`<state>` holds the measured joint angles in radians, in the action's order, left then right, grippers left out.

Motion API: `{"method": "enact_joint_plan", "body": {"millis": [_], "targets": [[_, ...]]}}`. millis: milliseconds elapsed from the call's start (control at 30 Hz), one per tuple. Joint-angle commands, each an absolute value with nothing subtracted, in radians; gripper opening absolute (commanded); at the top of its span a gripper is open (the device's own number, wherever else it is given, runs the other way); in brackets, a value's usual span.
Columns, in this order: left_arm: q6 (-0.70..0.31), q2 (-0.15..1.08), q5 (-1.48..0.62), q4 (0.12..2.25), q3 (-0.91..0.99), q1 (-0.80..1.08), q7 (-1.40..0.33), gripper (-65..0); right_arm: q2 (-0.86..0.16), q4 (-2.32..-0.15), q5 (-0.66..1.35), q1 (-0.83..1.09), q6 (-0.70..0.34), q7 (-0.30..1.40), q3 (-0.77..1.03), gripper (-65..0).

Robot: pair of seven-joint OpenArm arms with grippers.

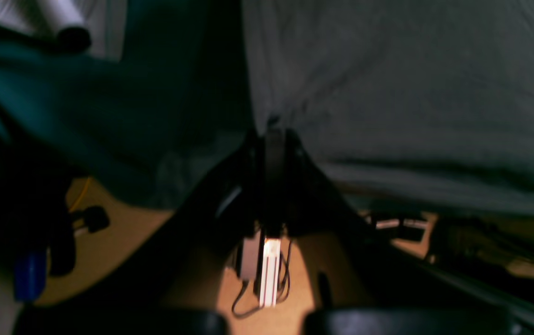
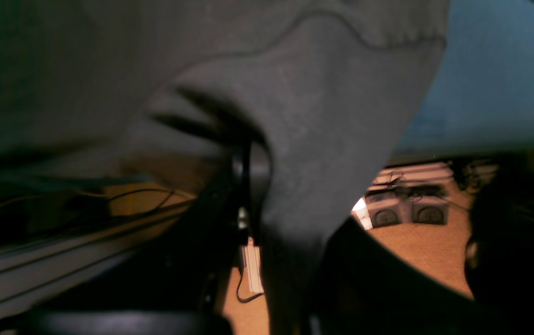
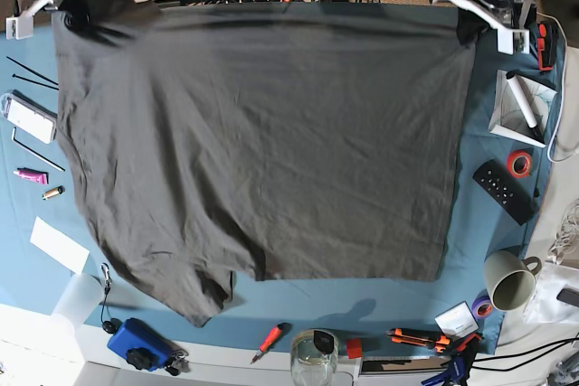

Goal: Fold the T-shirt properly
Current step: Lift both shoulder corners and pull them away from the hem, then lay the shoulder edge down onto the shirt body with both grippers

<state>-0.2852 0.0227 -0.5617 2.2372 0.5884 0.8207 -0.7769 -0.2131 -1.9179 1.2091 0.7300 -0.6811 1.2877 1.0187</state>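
Blue tablecloth covers the table, and the T-shirt spreads across its middle. Left gripper at one o'clock and right gripper at eleven o'clock each pinch a top corner, fingers clamped on cloth. Mug and remote crowd three to four o'clock; screwdriver at six; clutter runs along the bottom edge.

You have the T-shirt spread over the tablecloth, its far corners at the two grippers. In the base view the remote, tape and mug lie to its right; a screwdriver and probably a jar lie along the near edge.
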Motion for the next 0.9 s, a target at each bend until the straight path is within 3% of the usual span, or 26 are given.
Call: {"method": "enact_joint_plan", "body": {"millis": [0,367,867], "targets": [[-0.282,0.027,-0.562,2.266,0.594,0.847,-0.773,-65.0,-0.227,-1.934,1.241,0.752,-0.692,1.287,1.032,-65.0],[-0.230,0.028,-0.517,2.289,0.594,0.957,-0.790,-65.0,-0.231,-1.934,1.250,0.800,-0.698,1.290,1.083,-65.0],[-0.205,0.028,-0.516,2.289,0.594,0.849,-0.774,-65.0,-0.233,-1.934,1.172,0.695,-0.672,1.253,1.059,-65.0]]}}
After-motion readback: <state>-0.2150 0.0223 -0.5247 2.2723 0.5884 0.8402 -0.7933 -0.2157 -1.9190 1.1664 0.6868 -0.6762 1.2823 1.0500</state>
